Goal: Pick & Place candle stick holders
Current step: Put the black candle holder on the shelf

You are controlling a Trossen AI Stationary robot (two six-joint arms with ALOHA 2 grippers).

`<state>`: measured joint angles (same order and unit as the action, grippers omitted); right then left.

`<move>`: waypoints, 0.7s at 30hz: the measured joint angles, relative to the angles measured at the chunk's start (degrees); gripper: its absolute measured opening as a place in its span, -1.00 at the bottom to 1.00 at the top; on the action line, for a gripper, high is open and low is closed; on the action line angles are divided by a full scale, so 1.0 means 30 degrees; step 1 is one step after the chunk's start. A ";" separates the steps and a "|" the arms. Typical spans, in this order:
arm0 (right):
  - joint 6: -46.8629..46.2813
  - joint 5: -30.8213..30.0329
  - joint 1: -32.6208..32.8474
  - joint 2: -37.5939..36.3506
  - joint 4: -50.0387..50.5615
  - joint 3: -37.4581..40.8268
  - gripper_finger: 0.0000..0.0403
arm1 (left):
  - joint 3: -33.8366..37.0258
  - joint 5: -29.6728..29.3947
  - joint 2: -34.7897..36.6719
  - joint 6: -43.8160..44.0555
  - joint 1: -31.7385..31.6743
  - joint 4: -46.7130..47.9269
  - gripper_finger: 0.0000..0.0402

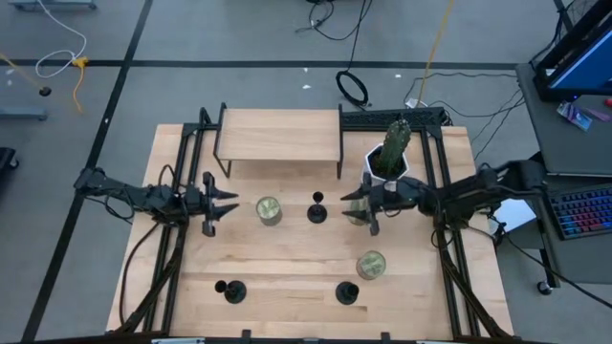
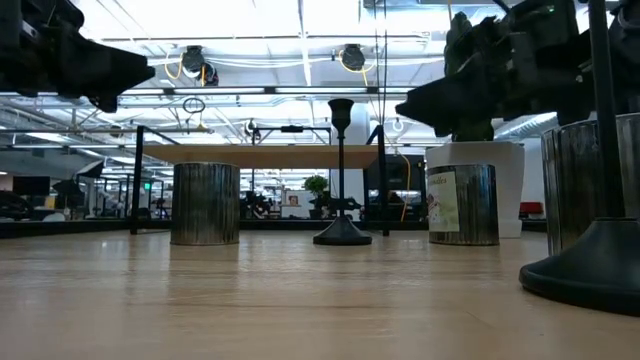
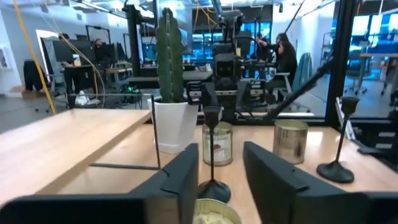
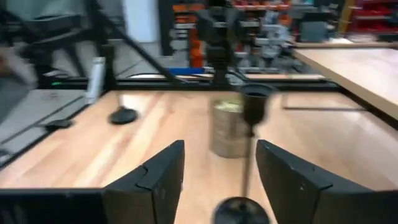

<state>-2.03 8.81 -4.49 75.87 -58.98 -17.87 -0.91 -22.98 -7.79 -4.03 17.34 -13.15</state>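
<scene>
Three black candle stick holders stand upright on their round bases: one at the table's middle (image 1: pixel 316 208), one near the front left (image 1: pixel 229 290), one near the front right (image 1: pixel 346 292). My left gripper (image 1: pixel 222 203) is open, left of a greenish-gold jar (image 1: pixel 269 210), and points toward the right edge. My right gripper (image 1: pixel 356 205) is open, just right of the middle holder, and points at it. In the right wrist view the middle holder (image 4: pixel 249 155) stands a little ahead of my right gripper (image 4: pixel 217 180). In the left wrist view it (image 3: pixel 212 149) stands beyond the jar (image 3: pixel 214 214) and my left gripper (image 3: pixel 221 180).
A white pot with a green cactus (image 1: pixel 387 158) stands behind my right gripper. A wooden riser shelf (image 1: pixel 279 134) stands at the back. A second jar (image 1: pixel 371 265) sits front right. A third jar (image 2: pixel 463 204) stands under my right gripper. Bare wood lies at the front middle.
</scene>
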 joint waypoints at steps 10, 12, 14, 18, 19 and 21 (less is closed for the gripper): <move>-0.1965 -0.1060 0.0000 0.4191 0.0298 -0.3319 0.15 | -0.0001 -0.1862 -0.0045 -0.0948 -0.0003 -0.1186 -0.06; -0.2004 -0.1304 0.0000 0.5260 0.0805 -0.4183 0.15 | -0.0005 -0.1851 -0.0045 -0.0678 -0.0002 -0.1214 -0.06; -0.2096 -0.1767 0.0000 0.6085 0.0881 -0.4697 0.15 | -0.0003 -0.1851 -0.0045 -0.0377 0.0000 -0.1147 -0.06; -0.2160 -0.2014 -0.0007 0.7273 0.0785 -0.5295 0.12 | -0.0001 -0.1843 -0.0045 -0.0258 -0.0007 -0.1067 -0.06; -0.2224 -0.2014 -0.0004 0.7535 0.0766 -0.5359 0.11 | -0.0006 -0.1843 -0.0045 -0.0330 0.0000 -0.1046 -0.06; -0.2190 -0.2007 0.0000 0.7984 0.0715 -0.5562 0.07 | -0.0006 -0.1842 -0.0045 -0.0501 0.0000 -0.1048 -0.06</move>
<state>-8.60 2.79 -4.49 99.83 -56.83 -34.56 -0.93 -28.51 -7.92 -5.54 17.34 -16.30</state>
